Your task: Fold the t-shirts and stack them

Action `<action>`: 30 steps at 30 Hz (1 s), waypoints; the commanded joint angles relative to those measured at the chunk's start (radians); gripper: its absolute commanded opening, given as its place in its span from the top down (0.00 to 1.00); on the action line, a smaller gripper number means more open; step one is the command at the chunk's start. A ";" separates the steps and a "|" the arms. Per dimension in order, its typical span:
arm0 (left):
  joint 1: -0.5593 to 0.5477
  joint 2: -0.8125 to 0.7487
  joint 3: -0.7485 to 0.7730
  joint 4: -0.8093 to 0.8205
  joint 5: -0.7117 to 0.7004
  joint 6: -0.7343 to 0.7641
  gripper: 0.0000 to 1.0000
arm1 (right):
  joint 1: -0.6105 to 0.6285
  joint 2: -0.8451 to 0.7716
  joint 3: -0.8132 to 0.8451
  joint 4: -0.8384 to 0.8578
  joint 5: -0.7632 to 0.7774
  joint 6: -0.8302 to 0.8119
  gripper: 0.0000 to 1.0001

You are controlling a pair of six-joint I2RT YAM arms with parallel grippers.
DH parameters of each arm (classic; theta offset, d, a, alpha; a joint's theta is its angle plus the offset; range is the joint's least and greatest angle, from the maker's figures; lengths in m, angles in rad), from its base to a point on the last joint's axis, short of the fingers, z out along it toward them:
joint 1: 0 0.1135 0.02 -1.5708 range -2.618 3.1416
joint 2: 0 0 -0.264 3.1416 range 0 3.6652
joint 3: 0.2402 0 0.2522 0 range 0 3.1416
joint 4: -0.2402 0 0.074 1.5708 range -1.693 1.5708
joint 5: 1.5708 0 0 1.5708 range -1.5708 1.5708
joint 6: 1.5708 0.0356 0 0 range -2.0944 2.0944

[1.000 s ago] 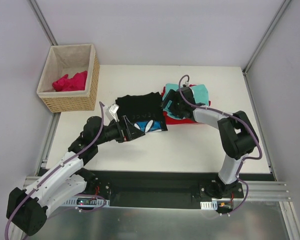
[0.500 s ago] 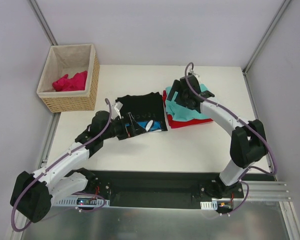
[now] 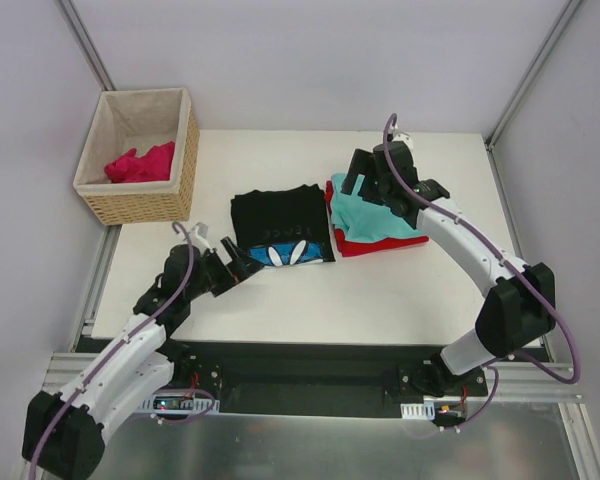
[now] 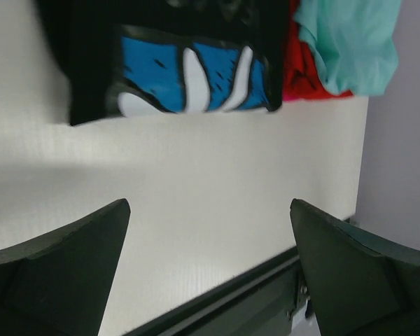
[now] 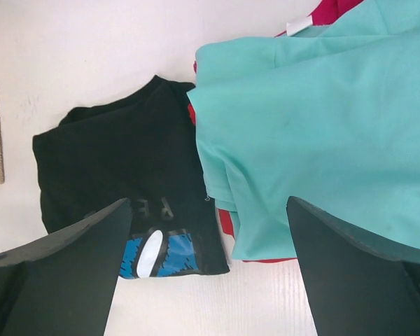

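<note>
The black t-shirt point(image 3: 280, 228), limp and light, lies at nine o'clock of the teal t-shirt point(image 3: 380, 215). It is best pinched at a folded edge. The left gripper point(image 3: 238, 262) and right gripper point(image 3: 365, 185) are both spread and empty.

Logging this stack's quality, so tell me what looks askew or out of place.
The teal t-shirt sits rumpled and skewed on the red t-shirt, not squared with it. The black t-shirt lies folded beside that pile, not on it. A magenta-pink t-shirt is crumpled in the wicker basket, unfolded.
</note>
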 commanded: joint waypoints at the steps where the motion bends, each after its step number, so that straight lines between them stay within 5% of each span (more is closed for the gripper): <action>1: 0.146 -0.058 -0.086 -0.051 0.006 -0.057 0.01 | 0.001 -0.051 -0.023 0.002 -0.005 -0.038 0.03; 5: 0.194 -0.008 -0.096 -0.013 0.019 -0.032 0.01 | 0.001 -0.063 -0.059 0.016 -0.013 -0.040 0.03; 20: 0.274 0.484 -0.175 0.621 0.145 -0.119 0.01 | -0.041 -0.161 -0.151 0.016 -0.019 -0.066 0.03; 30: 0.311 0.658 -0.165 0.753 0.138 -0.133 0.04 | -0.058 -0.184 -0.180 0.010 -0.019 -0.067 0.03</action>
